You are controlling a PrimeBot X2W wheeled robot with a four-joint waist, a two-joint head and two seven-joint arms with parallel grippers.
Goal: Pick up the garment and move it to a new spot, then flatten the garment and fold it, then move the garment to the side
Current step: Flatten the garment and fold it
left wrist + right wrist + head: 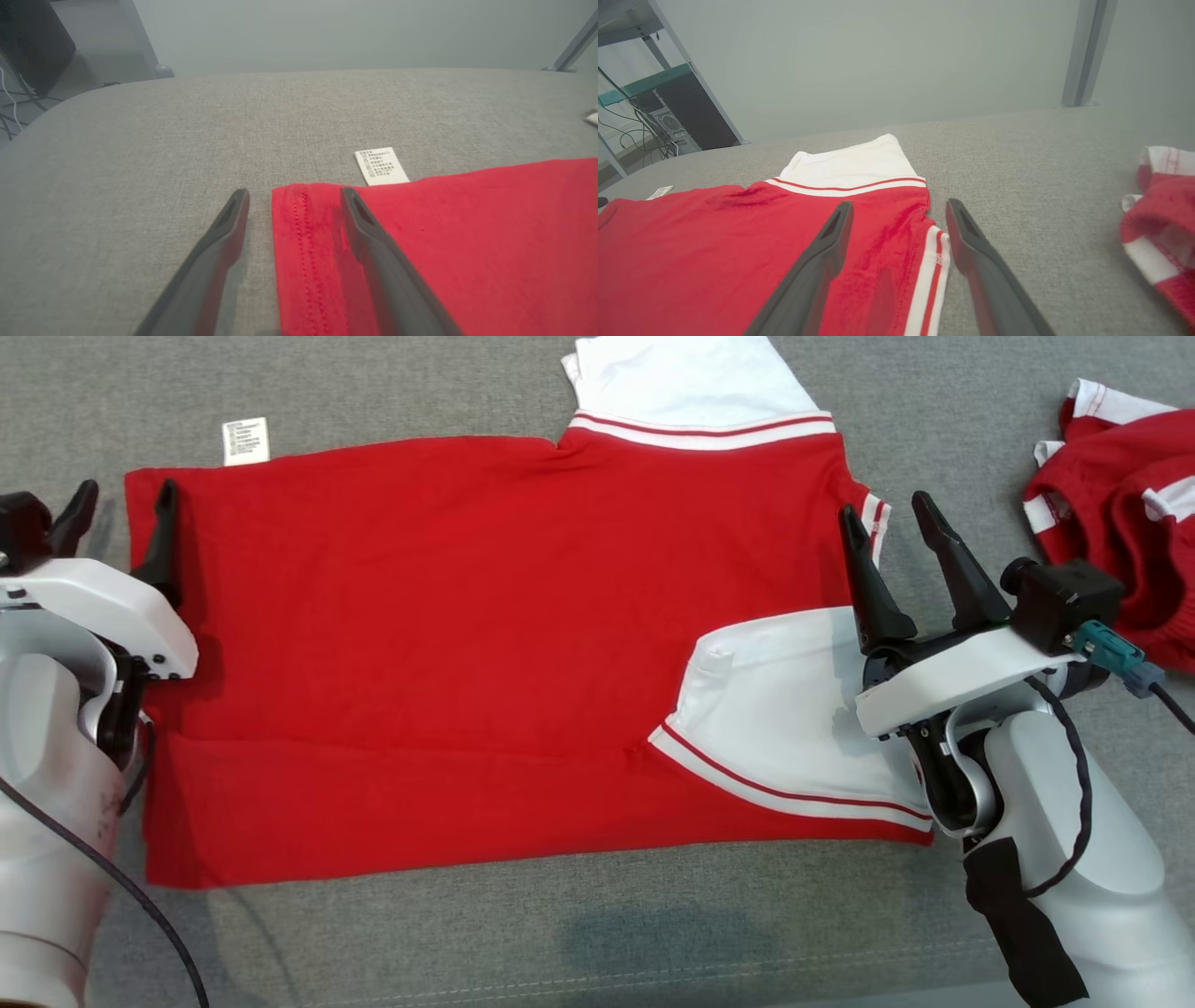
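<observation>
A second red-and-white garment (1130,523) lies crumpled at the far right, well apart from the work. A white care label (246,441) pokes out past the far edge of the red garment (448,635), which lies spread flat, one white sleeve folded in. The left gripper (128,490) straddles its left hem, jaws wide and empty. The right gripper (884,504) straddles the striped right edge — also wide, holding nothing. The surface (579,933) is grey woven fabric. Behind it are a pale wall and a computer tower (668,123).
</observation>
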